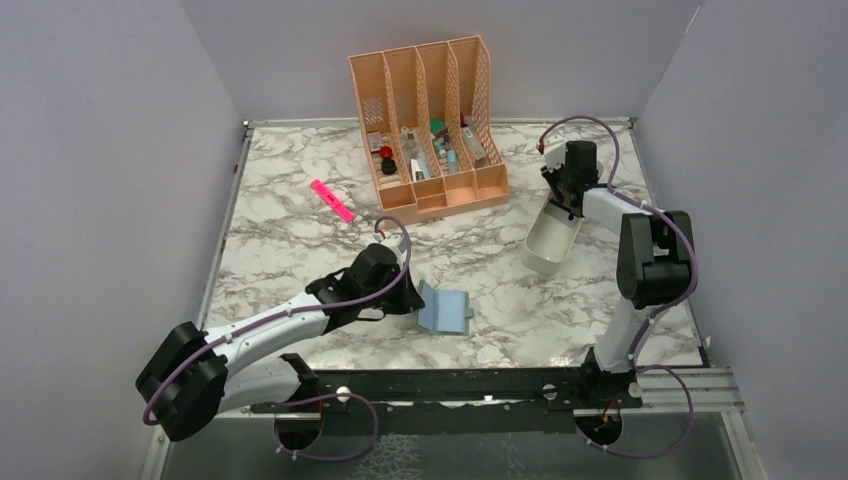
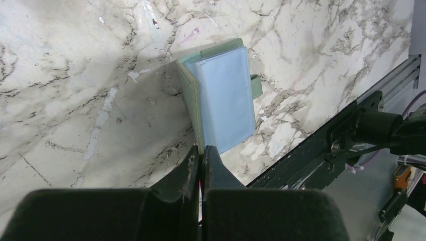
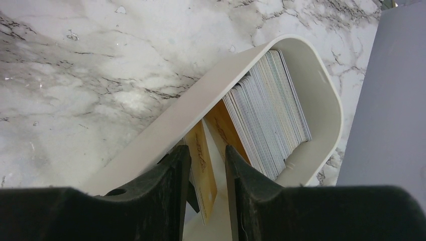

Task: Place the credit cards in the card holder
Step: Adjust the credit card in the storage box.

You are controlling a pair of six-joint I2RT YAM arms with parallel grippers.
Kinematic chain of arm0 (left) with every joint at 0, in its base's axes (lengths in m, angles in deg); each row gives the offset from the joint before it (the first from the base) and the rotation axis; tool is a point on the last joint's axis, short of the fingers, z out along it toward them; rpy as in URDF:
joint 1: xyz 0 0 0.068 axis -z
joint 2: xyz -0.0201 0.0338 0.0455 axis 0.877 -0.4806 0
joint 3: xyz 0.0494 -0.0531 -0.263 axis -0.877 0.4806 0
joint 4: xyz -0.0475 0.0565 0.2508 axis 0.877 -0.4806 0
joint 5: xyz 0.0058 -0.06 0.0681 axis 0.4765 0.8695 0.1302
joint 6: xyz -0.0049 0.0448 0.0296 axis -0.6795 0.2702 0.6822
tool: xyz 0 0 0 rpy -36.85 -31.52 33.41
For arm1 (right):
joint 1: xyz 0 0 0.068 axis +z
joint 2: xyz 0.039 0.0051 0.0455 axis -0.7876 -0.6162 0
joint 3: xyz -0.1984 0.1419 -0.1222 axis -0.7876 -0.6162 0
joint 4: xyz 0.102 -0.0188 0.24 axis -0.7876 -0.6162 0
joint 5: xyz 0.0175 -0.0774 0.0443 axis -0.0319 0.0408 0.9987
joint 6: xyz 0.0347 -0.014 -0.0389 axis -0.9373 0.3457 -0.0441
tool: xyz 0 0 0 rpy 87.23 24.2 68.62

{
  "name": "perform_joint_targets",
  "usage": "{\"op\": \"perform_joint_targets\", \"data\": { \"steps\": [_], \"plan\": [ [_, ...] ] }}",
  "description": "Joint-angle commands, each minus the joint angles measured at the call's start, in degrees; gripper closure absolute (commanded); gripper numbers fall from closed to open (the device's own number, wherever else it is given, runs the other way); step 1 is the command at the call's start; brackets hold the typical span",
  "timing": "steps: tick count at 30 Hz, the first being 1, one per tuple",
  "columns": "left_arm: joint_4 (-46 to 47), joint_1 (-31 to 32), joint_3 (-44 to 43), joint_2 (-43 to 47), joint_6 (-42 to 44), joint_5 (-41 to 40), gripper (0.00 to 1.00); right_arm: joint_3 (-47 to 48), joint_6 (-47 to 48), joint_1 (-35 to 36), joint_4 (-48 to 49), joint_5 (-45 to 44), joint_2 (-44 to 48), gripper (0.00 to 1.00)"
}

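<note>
The grey-green card holder (image 1: 445, 312) lies open near the table's front, blue-grey pockets (image 2: 226, 100) facing up. My left gripper (image 1: 412, 298) is shut on the edge of its raised left cover (image 2: 202, 149). A white oblong tray (image 3: 211, 95) holds a packed stack of credit cards (image 3: 269, 110). My right gripper (image 3: 207, 150) reaches into this tray (image 1: 548, 250) at the right rear. Its jaws stand apart around one gold card (image 3: 203, 165) that leans against the left finger, with a gap to the right finger. A dark card shows behind the gold one.
A peach slotted organizer (image 1: 430, 120) with small items stands at the back centre. A pink highlighter (image 1: 332, 200) lies left of it. A black rail (image 2: 321, 145) runs along the table's near edge, close to the card holder. Grey walls enclose the table.
</note>
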Motion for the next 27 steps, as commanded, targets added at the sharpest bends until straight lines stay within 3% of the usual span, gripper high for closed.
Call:
{"op": "perform_joint_targets", "data": {
  "steps": [1, 17, 27],
  "plan": [
    [0.71, 0.14, -1.54, 1.35, 0.28, 1.66, 0.97, -1.03, 0.7, -0.1, 0.66, 0.89, -1.21, 0.62],
    [2.08, 0.11, -1.02, 1.07, -0.68, 2.55, 0.97, -1.32, -0.41, -0.08, -6.27, 4.19, 6.49, 0.57],
    [2.0, 0.18, -0.67, 2.0, -1.05, 2.52, 0.96, -2.1, 0.21, -0.08, -4.92, 4.15, 3.31, 0.57]
  ]
}}
